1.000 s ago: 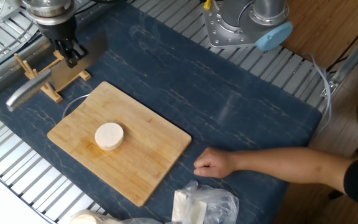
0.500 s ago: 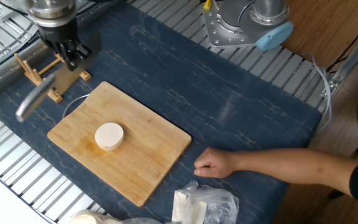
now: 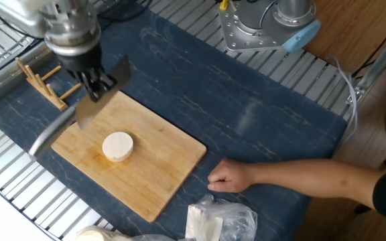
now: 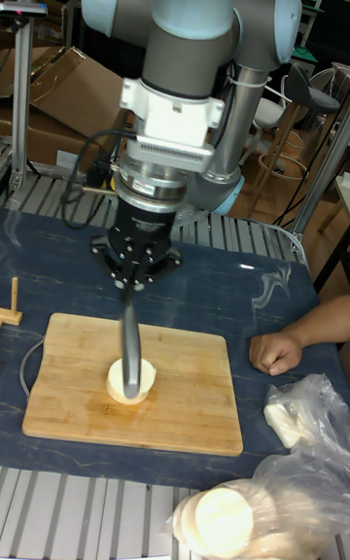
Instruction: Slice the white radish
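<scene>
Hovering over the near-left part of the bamboo cutting board point(image 3: 159, 171), the gripper point(image 3: 94, 86) has its two fingers clamped on the metal blade of a knife point(image 3: 79, 117), and the handle slants down and away to the left, past the board's edge in the fixed view. From the tall fixed view the knife point(image 4: 129, 346) hangs nearly straight down from the gripper point(image 4: 139, 278), its handle end in front of the white radish point(image 4: 131, 380); whether steel touches it, I cannot tell. The white radish point(image 3: 118, 146) is a whole thick disc, sitting flat near the middle of the board, uncut. Behind the board stands an empty wooden knife rack point(image 3: 40, 82). On the right, a person's hand point(image 3: 230, 176) rests as a loose fist on the dark blue mat point(image 3: 260, 120), just beside the board's corner. A clear plastic bag point(image 3: 213, 221) with white pieces lies at the front edge.
</scene>
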Controlling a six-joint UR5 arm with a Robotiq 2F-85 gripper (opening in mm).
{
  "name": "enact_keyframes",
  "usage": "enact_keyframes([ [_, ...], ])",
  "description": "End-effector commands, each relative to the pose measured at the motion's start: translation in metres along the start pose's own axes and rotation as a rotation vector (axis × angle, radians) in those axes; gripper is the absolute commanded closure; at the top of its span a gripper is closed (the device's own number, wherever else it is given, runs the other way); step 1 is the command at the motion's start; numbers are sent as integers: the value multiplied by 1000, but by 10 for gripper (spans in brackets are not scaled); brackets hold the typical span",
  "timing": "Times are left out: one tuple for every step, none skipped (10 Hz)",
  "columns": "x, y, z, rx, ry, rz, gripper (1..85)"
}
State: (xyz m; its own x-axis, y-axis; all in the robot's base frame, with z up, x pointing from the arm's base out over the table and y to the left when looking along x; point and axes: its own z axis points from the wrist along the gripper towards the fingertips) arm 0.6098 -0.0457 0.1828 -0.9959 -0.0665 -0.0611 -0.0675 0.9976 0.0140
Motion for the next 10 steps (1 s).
enact_keyframes([
  [-11, 11, 9, -16, -11, 32, 847],
  [-11, 13, 9, -22, -10, -18, 847],
  [-14, 21, 8, -51, -25, -88, 847],
  [-20, 22, 8, -54, -47, -156, 847],
  [-22, 27, 8, -74, -58, -154, 847],
  [-15, 42, 6, -132, -31, -73, 847],
  [-20, 49, 9, -130, -25, -37, 847],
  [-25, 50, 15, -123, -27, -20, 847],
  [-26, 46, 19, -114, -29, -10, 847],
  [-26, 34, 23, -79, -29, 1, 847],
])
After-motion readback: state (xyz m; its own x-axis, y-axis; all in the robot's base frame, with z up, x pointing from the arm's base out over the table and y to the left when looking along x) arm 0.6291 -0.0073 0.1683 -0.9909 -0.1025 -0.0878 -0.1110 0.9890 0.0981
